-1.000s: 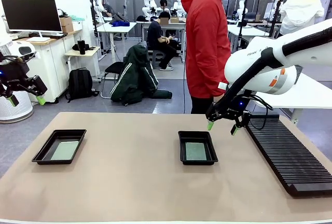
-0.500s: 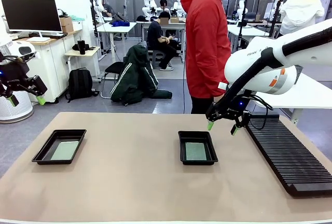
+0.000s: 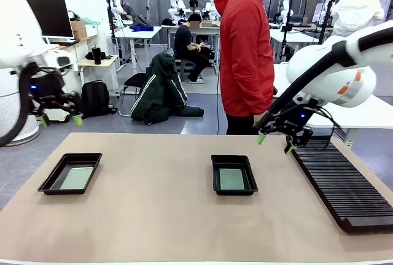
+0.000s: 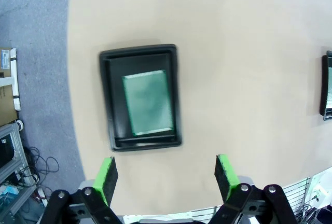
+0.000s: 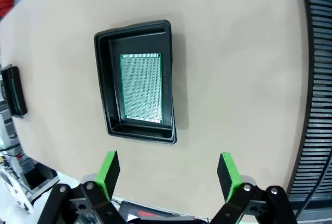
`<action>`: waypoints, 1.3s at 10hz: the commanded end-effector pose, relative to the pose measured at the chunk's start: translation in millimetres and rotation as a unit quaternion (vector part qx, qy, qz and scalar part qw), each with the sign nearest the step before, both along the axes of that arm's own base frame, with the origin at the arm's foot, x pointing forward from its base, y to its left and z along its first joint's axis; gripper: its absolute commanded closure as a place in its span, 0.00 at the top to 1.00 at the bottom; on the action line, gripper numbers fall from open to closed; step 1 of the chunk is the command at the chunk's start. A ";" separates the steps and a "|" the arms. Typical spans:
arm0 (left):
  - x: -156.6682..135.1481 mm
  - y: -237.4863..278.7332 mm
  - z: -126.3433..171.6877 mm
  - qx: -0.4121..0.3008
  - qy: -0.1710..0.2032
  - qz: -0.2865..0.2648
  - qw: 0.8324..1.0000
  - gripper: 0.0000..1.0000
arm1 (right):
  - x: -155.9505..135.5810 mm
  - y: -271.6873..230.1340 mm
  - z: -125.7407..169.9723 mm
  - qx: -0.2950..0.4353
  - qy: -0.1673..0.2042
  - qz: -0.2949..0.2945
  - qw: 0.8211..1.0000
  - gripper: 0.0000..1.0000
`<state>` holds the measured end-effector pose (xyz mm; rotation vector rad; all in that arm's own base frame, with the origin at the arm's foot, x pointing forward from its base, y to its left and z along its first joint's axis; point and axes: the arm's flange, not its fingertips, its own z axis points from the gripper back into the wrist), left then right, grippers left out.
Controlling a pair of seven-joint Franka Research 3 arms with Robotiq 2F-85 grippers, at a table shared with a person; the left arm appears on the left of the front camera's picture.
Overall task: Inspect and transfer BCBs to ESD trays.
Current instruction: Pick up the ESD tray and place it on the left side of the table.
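Two black ESD trays lie on the tan table, one at the left and one in the middle. Each holds a flat green BCB, the left one and the middle one. My left gripper hangs open in the air behind the left tray. High above that tray and its BCB, the left gripper holds nothing. My right gripper is open and empty, up and to the right of the middle tray. Below the right gripper lie the middle tray and its BCB.
A long black slotted rack runs along the table's right side, and its edge shows by the right gripper. A person in a red hoodie stands at the far edge. Bare tabletop spreads between and in front of the trays.
My left arm has swung in to the right, toward the table. My right gripper has moved right and slightly up, away from the middle tray. Both stay open.
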<state>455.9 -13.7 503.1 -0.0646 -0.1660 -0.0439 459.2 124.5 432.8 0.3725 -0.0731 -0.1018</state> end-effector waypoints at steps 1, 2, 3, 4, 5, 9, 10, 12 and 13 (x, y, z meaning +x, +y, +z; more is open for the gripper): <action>-13.1 -35.8 -3.3 0.018 0.013 0.012 1.000 1.00 | -11.5 -26.6 2.4 0.042 0.002 -0.002 0.999 1.00; -15.7 -57.4 -6.2 0.017 0.027 0.017 0.999 1.00 | -13.1 -38.6 4.4 0.056 -0.002 -0.005 0.998 1.00; -21.9 -83.5 -9.8 0.027 0.027 0.019 0.999 1.00 | -13.9 -48.9 4.1 0.065 -0.002 -0.005 0.998 1.00; -26.5 -112.4 -13.1 0.022 0.023 0.030 0.999 1.00 | -10.2 -64.4 1.3 0.079 0.000 -0.003 0.997 1.00; -28.7 -135.9 -18.2 0.013 0.024 0.038 0.999 1.00 | -9.2 -76.2 -1.9 0.092 0.000 -0.004 0.996 1.00; -42.9 -231.1 -41.5 0.011 0.017 0.043 0.999 1.00 | -10.5 -118.9 -9.7 0.130 -0.007 -0.004 0.992 1.00; -43.6 -251.5 -45.6 0.005 0.011 0.048 0.999 1.00 | -9.7 -128.9 -13.0 0.136 -0.008 -0.005 0.991 1.00; -43.8 -292.9 -54.2 0.005 0.009 0.041 0.999 1.00 | -9.4 -147.6 -19.4 0.150 -0.006 -0.001 0.989 1.00; -42.8 -311.5 -58.8 0.008 0.005 0.041 0.999 1.00 | -9.0 -156.2 -22.6 0.156 -0.006 0.000 0.988 1.00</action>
